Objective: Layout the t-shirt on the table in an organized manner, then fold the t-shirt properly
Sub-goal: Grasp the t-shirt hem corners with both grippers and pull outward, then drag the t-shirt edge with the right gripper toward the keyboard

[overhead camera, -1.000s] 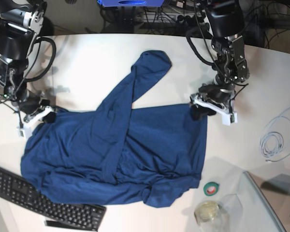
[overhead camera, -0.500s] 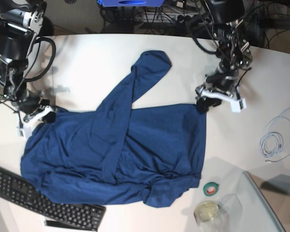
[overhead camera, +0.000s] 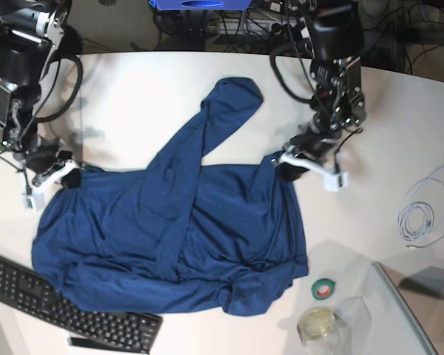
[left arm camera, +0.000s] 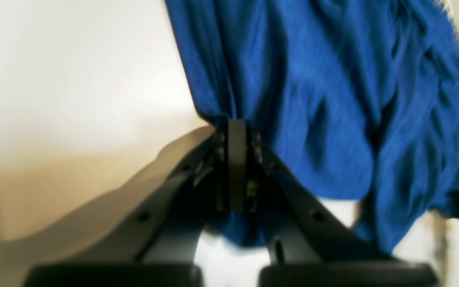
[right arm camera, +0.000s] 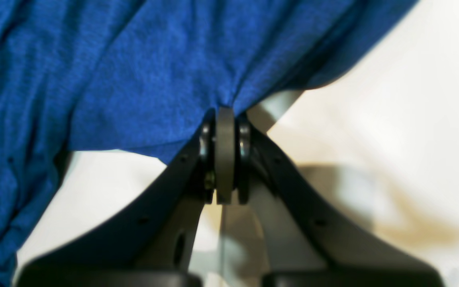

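The t-shirt [overhead camera: 170, 244] is soft, matt, heathered knit cloth, lying on a smooth, faintly glossy white tabletop [overhead camera: 133, 96].

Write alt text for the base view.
A crumpled navy t-shirt lies on a white table, pinched at opposite upper corners by the right gripper on the view's left and the left gripper on its right. A black keyboard sits at the lower left.

The left hand [overhead camera: 292, 168] has clamped the t-shirt [overhead camera: 170, 237] corner.
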